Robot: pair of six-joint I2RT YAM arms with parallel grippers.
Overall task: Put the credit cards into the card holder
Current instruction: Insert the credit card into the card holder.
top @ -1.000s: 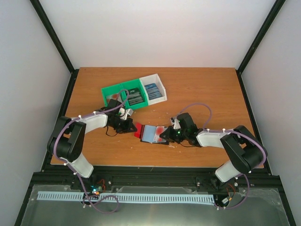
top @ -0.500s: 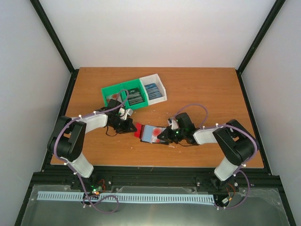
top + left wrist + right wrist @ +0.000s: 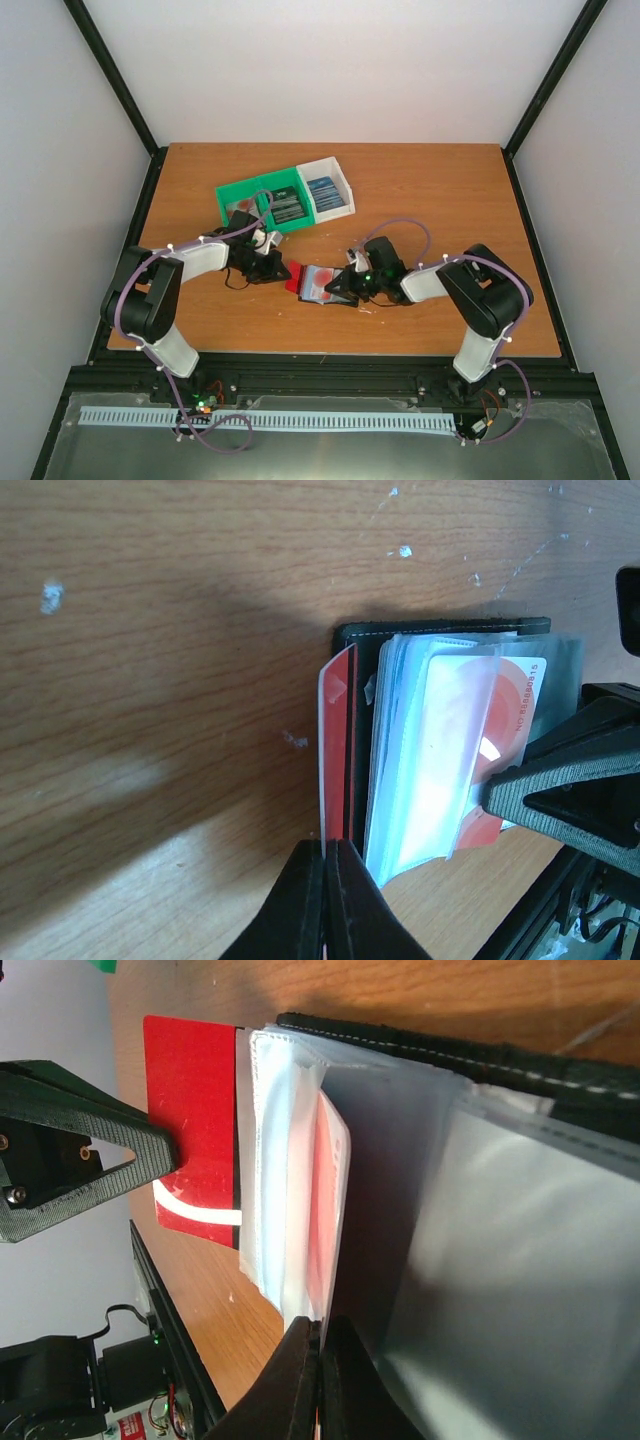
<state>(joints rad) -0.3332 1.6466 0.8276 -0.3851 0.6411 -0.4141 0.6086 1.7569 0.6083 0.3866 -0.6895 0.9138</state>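
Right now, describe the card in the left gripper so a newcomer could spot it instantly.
On the wooden table, between the green and white bin and the arms' bases, lies the open card holder. At its left edge the left gripper pinches a red card standing on edge. Unlike the cards behind cloudy sleeves, it is bare, with a white curved stripe.

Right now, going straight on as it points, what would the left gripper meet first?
Probably the card holder: the left gripper, jaws shut on a red card, points at its near edge; depth is unclear.
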